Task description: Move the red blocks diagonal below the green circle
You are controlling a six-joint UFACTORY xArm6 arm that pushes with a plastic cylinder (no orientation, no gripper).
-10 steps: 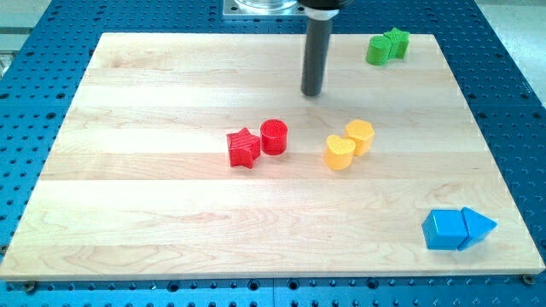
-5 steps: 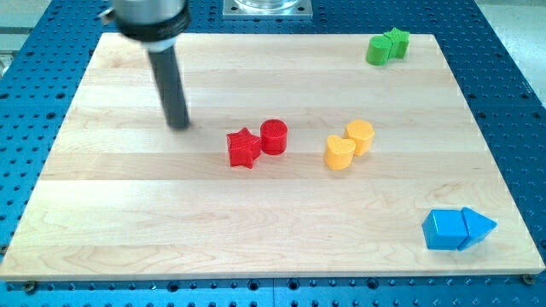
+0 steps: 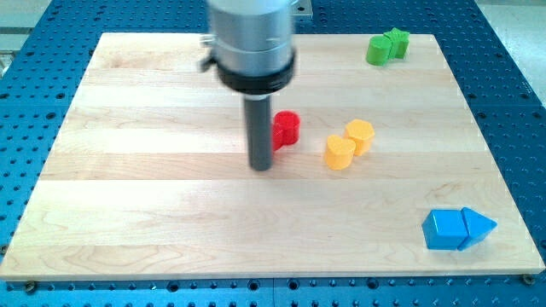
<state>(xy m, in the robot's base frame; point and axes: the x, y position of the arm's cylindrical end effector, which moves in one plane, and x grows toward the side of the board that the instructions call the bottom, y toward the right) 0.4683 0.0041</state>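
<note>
Tabletop (image 3: 128, 213): pale wood board, fills most of view. Tool: dark rod, no jaws, grips nothing; tip (image 3: 260, 168) just below-left of red cylinder (image 3: 287, 128), rod overlapping red star, mostly hidden. Blue block pair (image 3: 457, 228): bottom right. Yellow block pair (image 3: 350, 143): right of red. Green blocks (image 3: 387, 46): top right, touching, shapes unclear.

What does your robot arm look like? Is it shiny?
A bit! The top is a fat, silvery-grey metal cylinder with a black ring beneath. From there a straight dark rod runs down to my tip. No cables or markings show.
</note>
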